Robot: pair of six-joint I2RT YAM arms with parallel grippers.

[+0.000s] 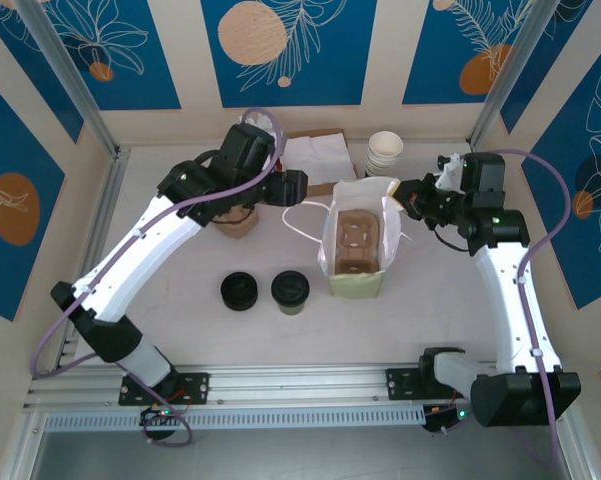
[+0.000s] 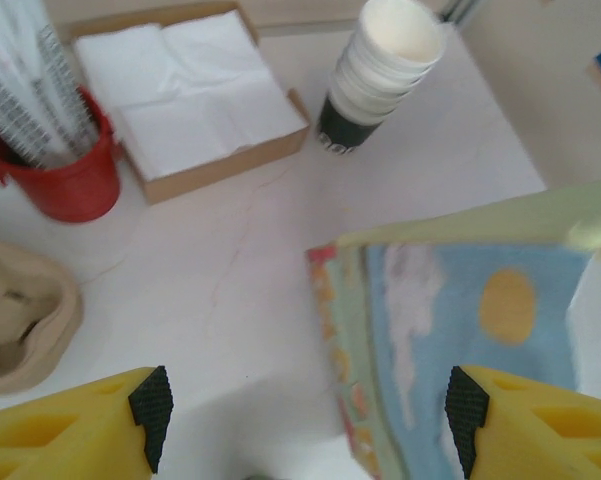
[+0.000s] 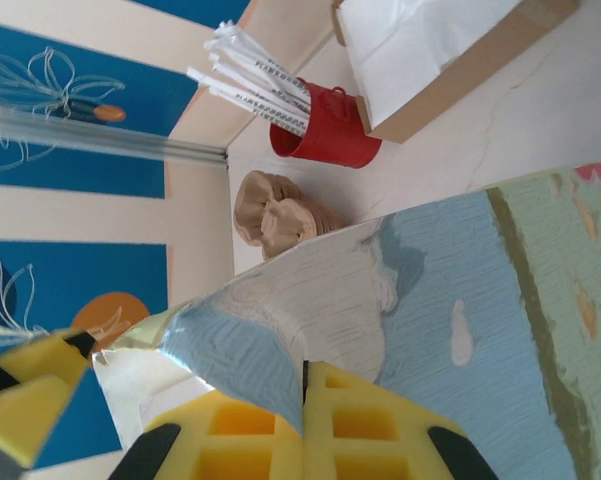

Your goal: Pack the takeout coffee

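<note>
My right gripper (image 3: 303, 388) clamps the paper bag (image 3: 460, 300) at its rim; my left gripper (image 2: 305, 412) gapes wide beside it; the takeout coffee (image 1: 290, 291) stands left of the bag.

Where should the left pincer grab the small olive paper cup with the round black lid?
The small olive paper cup stands upright, black lid stack close left, pale-green paper bag right; so probably come from above and pinch its sidewall just under the lid, fore and aft.
</note>
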